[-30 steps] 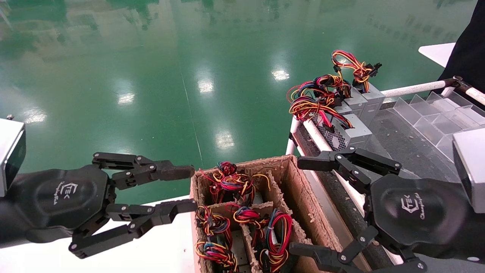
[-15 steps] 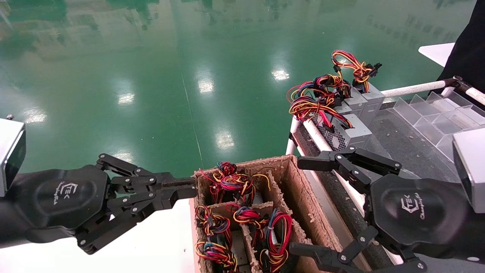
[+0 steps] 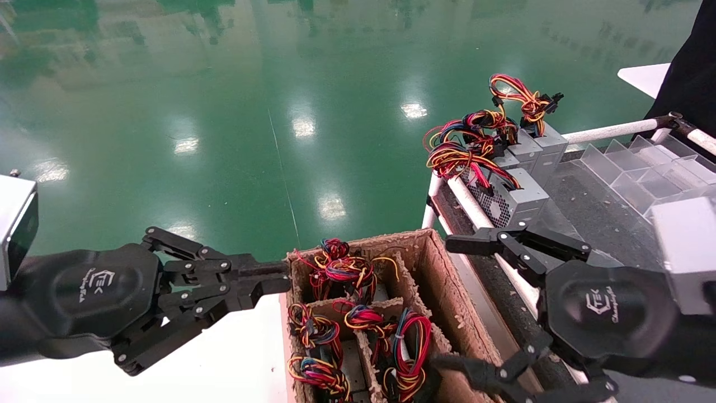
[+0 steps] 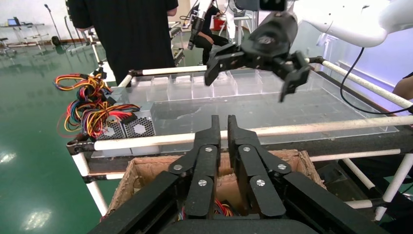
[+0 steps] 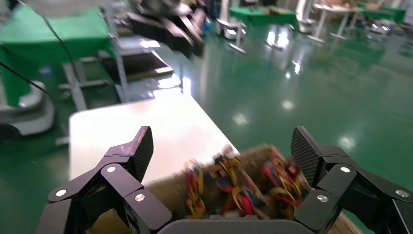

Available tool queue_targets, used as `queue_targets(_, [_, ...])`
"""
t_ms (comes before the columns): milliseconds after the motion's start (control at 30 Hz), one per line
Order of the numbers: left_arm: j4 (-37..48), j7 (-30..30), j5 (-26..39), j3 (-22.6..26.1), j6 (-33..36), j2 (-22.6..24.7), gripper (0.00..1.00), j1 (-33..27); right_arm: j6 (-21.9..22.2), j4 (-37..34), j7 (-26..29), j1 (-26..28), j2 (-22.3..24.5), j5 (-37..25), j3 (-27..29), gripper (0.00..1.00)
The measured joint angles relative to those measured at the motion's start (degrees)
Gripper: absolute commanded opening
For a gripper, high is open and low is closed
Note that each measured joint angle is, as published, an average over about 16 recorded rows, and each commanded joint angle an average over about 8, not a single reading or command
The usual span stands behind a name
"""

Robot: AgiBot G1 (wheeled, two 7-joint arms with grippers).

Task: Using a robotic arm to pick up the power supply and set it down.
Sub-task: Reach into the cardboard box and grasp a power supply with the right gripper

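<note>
Several power supplies sit in a divided cardboard box (image 3: 363, 242), showing mostly as bundles of red, blue and yellow wires (image 3: 335, 270). More grey power supplies (image 3: 517, 198) with wire bundles stand on the rack to the right, also seen in the left wrist view (image 4: 130, 127). My right gripper (image 3: 443, 304) hangs wide open over the box's right wall. In the right wrist view the right gripper (image 5: 221, 153) is open above the wire bundles (image 5: 234, 183), holding nothing. My left gripper (image 3: 279, 275) is shut and empty at the box's left edge, its fingertips (image 4: 214, 124) close together.
The rack has white pipe rails (image 3: 470, 204) and clear plastic dividers (image 3: 632, 168). A white table (image 3: 235, 358) lies left of the box. A person in black (image 4: 126, 29) stands behind the rack. A glossy green floor lies beyond.
The left gripper went from open to shut. The right gripper has shifted slightly down and away from the box, still open.
</note>
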Motion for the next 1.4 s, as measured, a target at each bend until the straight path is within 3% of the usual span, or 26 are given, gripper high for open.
queue_targets(467, [0.0,0.0,0.0,0.0,0.0,0.0,1.00,0.0,7.6,2.8,-3.2,5.1,-3.1,-20.0,-6.0,1.00])
queue_targets(833, [0.0,0.0,0.0,0.0,0.0,0.0,1.00,0.0,9.5,3.6,-7.1,9.0,-8.2,-33.0,-11.3,1.00])
queue_targets(867, [0.0,0.0,0.0,0.0,0.0,0.0,1.00,0.0,9.5,3.6,-7.3,9.2,-8.6,-33.8,-11.7,0.97])
queue_targets(900, [0.0,0.0,0.0,0.0,0.0,0.0,1.00,0.0,9.5,3.6,-7.4,9.4,-8.9,-34.5,-12.1,0.87])
queue_targets(1133, [0.0,0.0,0.0,0.0,0.0,0.0,1.00,0.0,9.6,3.4,-7.5,10.5,-11.3,-38.6,-14.3,0.02])
queue_targets(1400, [0.0,0.0,0.0,0.0,0.0,0.0,1.00,0.0,10.8,3.1,-7.2,10.7,-13.5,-41.9,-16.0,0.00])
